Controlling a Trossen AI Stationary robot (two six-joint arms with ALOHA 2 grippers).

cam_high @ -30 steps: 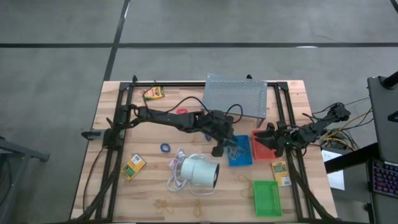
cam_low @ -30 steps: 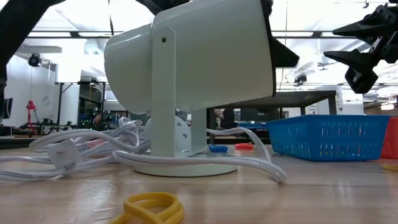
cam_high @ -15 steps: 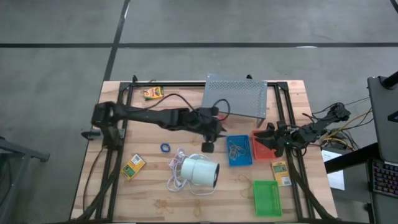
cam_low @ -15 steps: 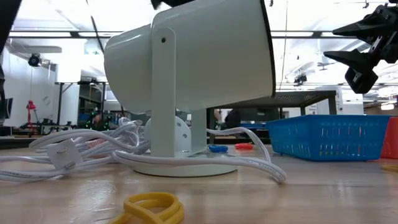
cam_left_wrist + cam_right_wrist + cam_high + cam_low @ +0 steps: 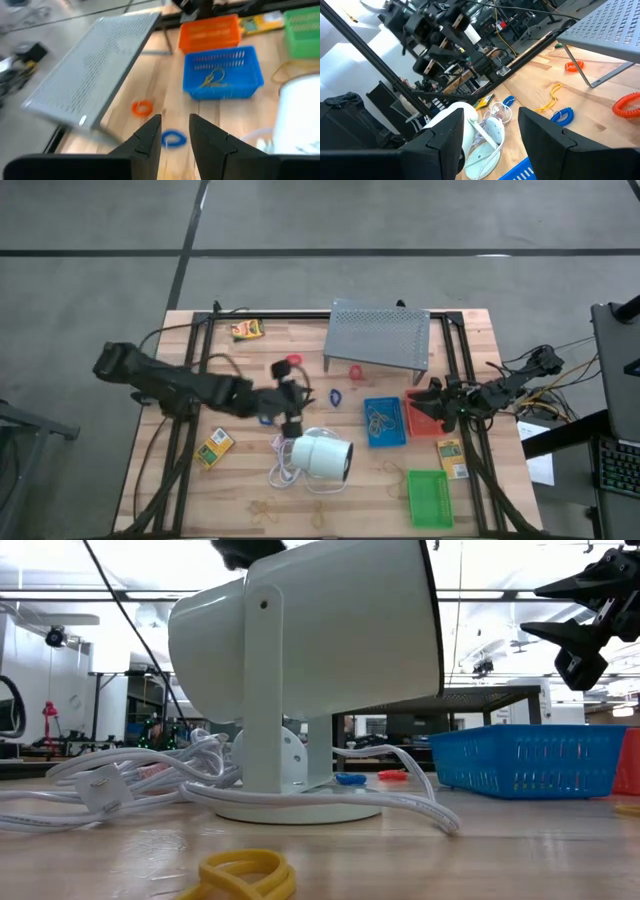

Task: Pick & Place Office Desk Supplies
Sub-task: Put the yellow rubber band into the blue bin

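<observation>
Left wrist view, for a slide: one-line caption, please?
Open left pincer above a blue loop, with an orange loop, grey stand and blue tray beyond.

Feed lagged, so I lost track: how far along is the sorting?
Done: rubber bands lie in the blue tray. In hand: nothing; the left gripper hangs empty, jaws apart, by the white lamp, and the right gripper waits open over the red tray. Left: a blue loop, two red loops, three yellow boxes and loose bands on the table.
</observation>
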